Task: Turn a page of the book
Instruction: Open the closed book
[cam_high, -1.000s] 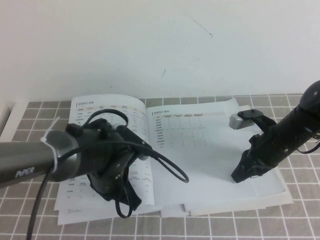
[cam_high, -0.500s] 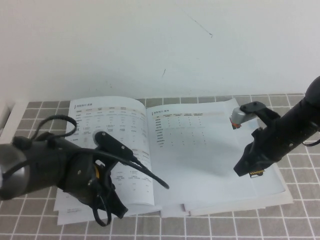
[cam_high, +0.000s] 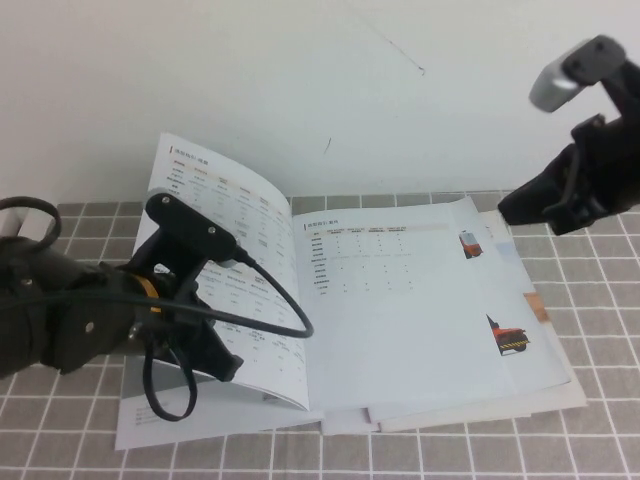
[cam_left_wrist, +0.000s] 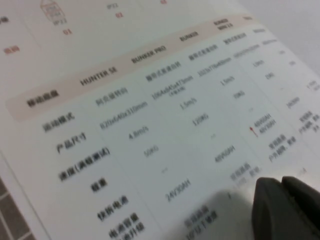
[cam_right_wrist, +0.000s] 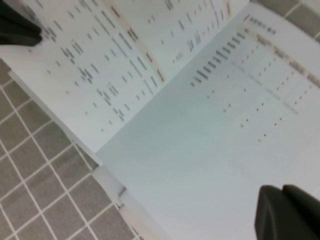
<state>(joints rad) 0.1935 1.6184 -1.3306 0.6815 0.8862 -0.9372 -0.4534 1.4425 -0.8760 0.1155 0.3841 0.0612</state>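
The book (cam_high: 400, 330) lies open on the grey tiled table. Its left page (cam_high: 250, 220), white with small-print tables, stands raised and curved, with its outer edge high above the table. My left gripper (cam_high: 225, 365) is raised at the front left, against the lower part of that page. In the left wrist view its shut fingers (cam_left_wrist: 287, 207) rest against the table print (cam_left_wrist: 150, 110); no sheet shows between them. My right gripper (cam_high: 512, 210) is shut and empty, lifted above the book's far right corner. The right wrist view shows it (cam_right_wrist: 287, 212) over the flat right page (cam_right_wrist: 210, 150).
Under the right page lie fanned sheets with small vehicle pictures (cam_high: 505, 338) at the right edge. A loose black cable (cam_high: 270, 320) loops from the left arm across the raised page. The white wall (cam_high: 320, 80) stands close behind the book. Grey tiles (cam_high: 600, 400) surround the book.
The left page has risen from flat to standing. My left arm has shifted left and up. My right arm has lifted off the right page, up and to the right.
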